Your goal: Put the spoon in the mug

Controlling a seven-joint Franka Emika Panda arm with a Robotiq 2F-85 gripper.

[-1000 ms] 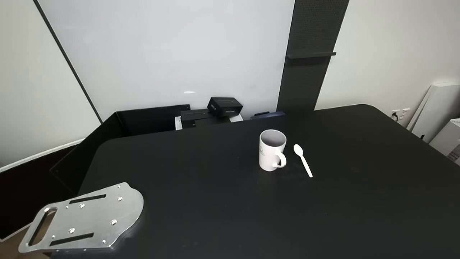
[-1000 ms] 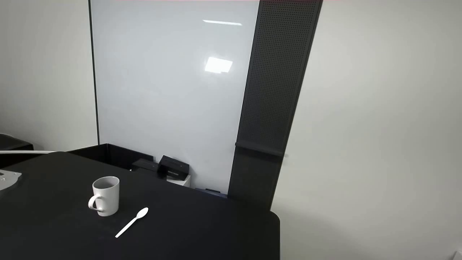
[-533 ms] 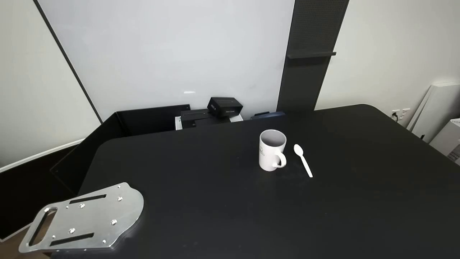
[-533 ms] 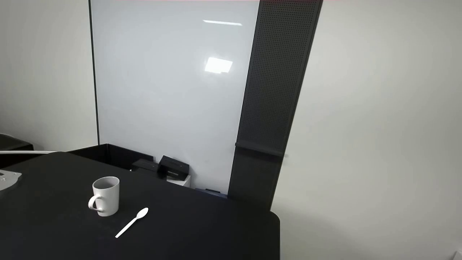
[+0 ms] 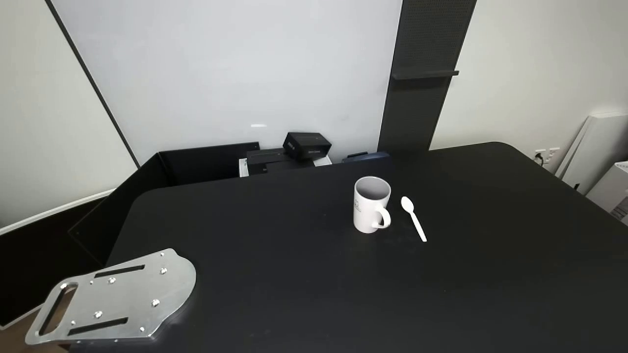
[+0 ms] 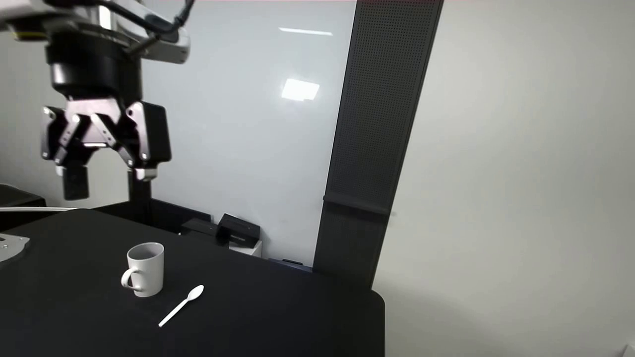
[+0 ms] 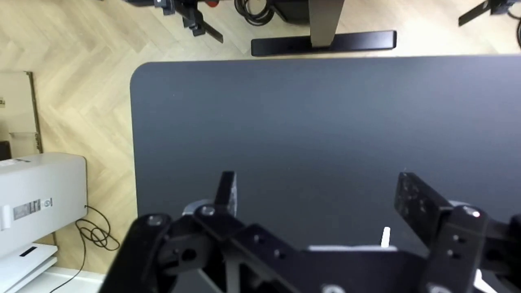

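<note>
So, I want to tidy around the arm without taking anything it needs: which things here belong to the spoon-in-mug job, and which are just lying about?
For the job:
mug, upright
spoon, lying beside it
gripper, open, holding nothing

Lying about:
slotted metal plate, possibly a fixture
black box, beyond the table
pale boxy unit, beside the table

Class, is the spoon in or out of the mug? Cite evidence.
Out: in both exterior views the spoon lies on the table beside the mug, a gap between them.
</note>
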